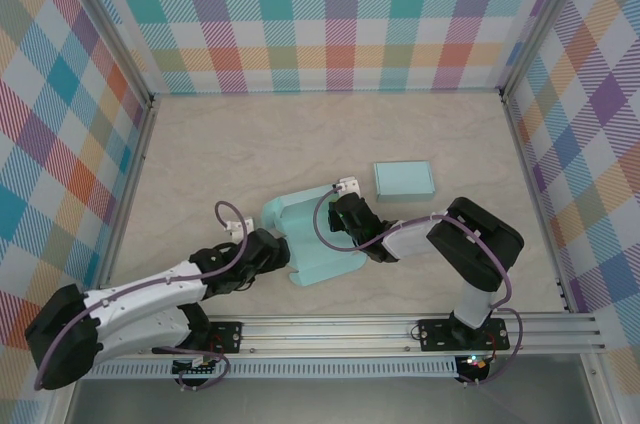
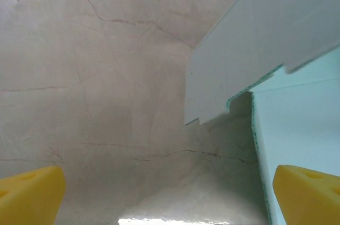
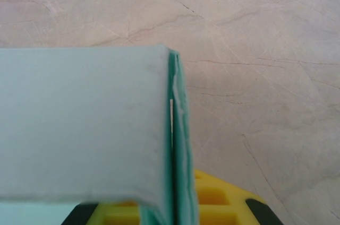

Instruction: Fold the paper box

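At table centre, the paper box lies half-open, long axis roughly 11-to-5 o'clock. Now the right pincer pinches its raised wall; the left pincer gapes at its 9 o'clock edge. A closed box sits at 1 o'clock.

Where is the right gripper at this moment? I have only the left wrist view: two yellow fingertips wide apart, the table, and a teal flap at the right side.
Observer: In the top view the right gripper is at the far edge of the paper box, shut on a folded flap.
Operator: Is there another thing on the table?
Observer: Yes. A second box, fully folded, lies beyond the right gripper, apart from the sheet.
Operator: And where is my left gripper against the sheet?
Observer: The left gripper sits at the sheet's near left edge.
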Robot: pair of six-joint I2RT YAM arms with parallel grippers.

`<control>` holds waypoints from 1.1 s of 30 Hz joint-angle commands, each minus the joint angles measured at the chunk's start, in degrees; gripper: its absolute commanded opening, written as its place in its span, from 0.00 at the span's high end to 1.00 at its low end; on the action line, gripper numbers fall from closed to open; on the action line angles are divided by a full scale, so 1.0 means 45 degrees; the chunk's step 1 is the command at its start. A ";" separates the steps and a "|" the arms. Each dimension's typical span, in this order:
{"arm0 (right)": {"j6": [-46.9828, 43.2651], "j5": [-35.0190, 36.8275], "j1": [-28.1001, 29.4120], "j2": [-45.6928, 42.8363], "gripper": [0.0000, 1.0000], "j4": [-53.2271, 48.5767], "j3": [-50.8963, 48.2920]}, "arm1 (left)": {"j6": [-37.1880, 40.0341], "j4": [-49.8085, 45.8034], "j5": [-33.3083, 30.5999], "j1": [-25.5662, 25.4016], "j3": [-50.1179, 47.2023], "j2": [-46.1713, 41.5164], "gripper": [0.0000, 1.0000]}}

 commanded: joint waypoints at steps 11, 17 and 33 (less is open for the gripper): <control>0.0216 -0.0041 0.0101 0.0303 1.00 -0.0038 0.0059 | -0.0996 -0.0974 -0.0098 -0.0146 0.0155 0.2088 0.04; 0.0246 -0.0039 0.0101 0.0258 1.00 -0.0022 0.0025 | -0.1022 -0.1116 -0.0506 -0.0147 0.0527 0.3442 0.12; 0.0221 0.0062 0.0101 0.0271 1.00 -0.0099 -0.0051 | 0.0168 -0.3068 -0.1262 -0.0166 0.1372 -0.1098 0.15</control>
